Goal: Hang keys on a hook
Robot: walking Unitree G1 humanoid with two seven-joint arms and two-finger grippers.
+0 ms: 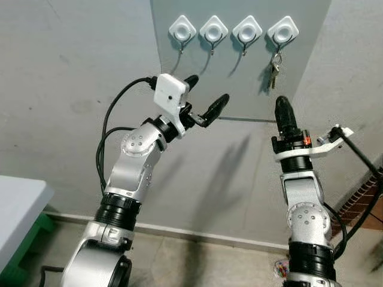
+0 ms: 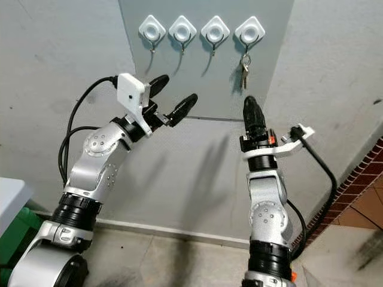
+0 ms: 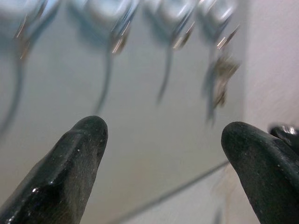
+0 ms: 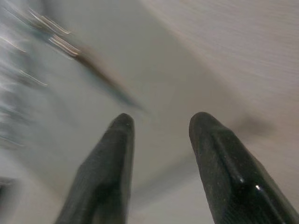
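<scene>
Already the keys point(image 1: 274, 70) are hanging on the rightmost hook point(image 1: 282, 31); both the left gripper point(image 1: 205, 99) and right gripper point(image 4: 161, 122) are gaping empty, so backing away slowly looks best.

Silver jointed arms with black cables, white wrist camera housings and long black fingers point(image 1: 285, 113).

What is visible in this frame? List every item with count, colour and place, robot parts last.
hooks: four, white bases with metal hooks, in a row on the grey panel.
keys: one bunch, metallic, hanging from the rightmost hook.
grey panel: one, on the wall.
table: one, white, at the robot's left.
brick floor: reddish, at the right.
left tool: black fingers apart, empty, raised below the hooks.
right tool: black, empty, pointing up below the keys.
</scene>
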